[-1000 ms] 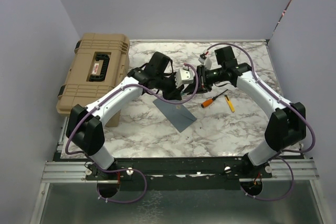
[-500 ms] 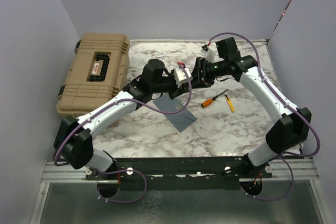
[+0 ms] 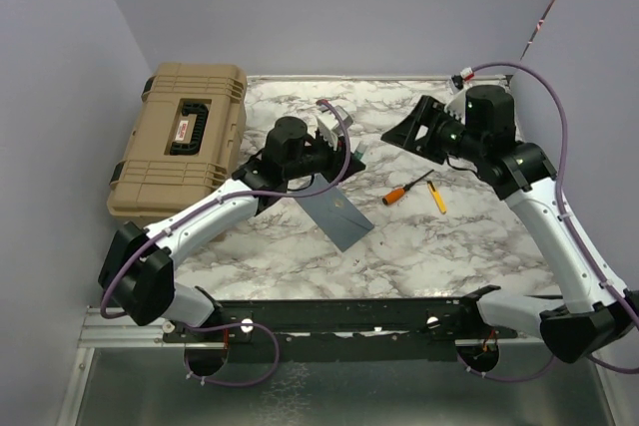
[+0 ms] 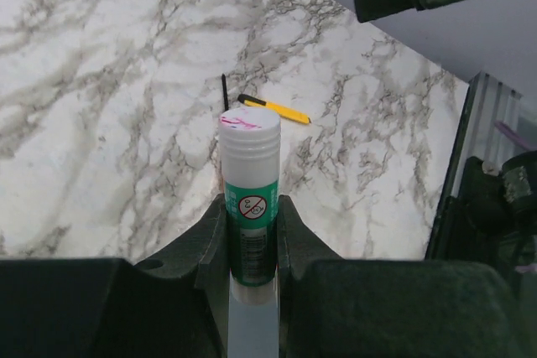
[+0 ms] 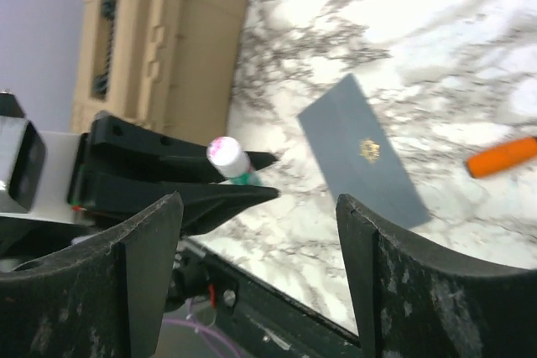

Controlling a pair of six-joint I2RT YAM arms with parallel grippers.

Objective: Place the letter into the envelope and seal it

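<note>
Progress: insertion seemingly done, state of the sealing unclear

The slate grey-blue paper envelope (image 3: 337, 216) lay flat on the white-and-grey marbled surface (image 3: 439, 246). It showed a plain rectangular face with a small gold mark. No raised flap showed in the top view or the right wrist view. The cream-beige letter was nowhere in view, neither beside the envelope nor in either hand. It was most likely inside already, though nothing here confirmed that.

The left hand (image 4: 251, 207) hung over the surface just beyond the envelope's far end. It was closed around the middle of a white glue stick with a green label (image 4: 250, 157), the top of the stick pointing out past the fingers. The stick's white cap appeared to be on. The right hand (image 5: 258, 205) was raised well to the right of the envelope and beyond it, fingers spread wide with nothing between them.

An orange-handled screwdriver (image 3: 397, 194) and a slim yellow tool (image 3: 437, 197) lay to the right of the envelope, apart from it. A tan hard plastic case (image 3: 185, 137) sat well to the envelope's left.

Whether any glue had already gone on, and with it how far the sealing had got, could not be told. The glue itself could not be seen. The flap itself was not visible and may have been folded down or lying underneath.
</note>
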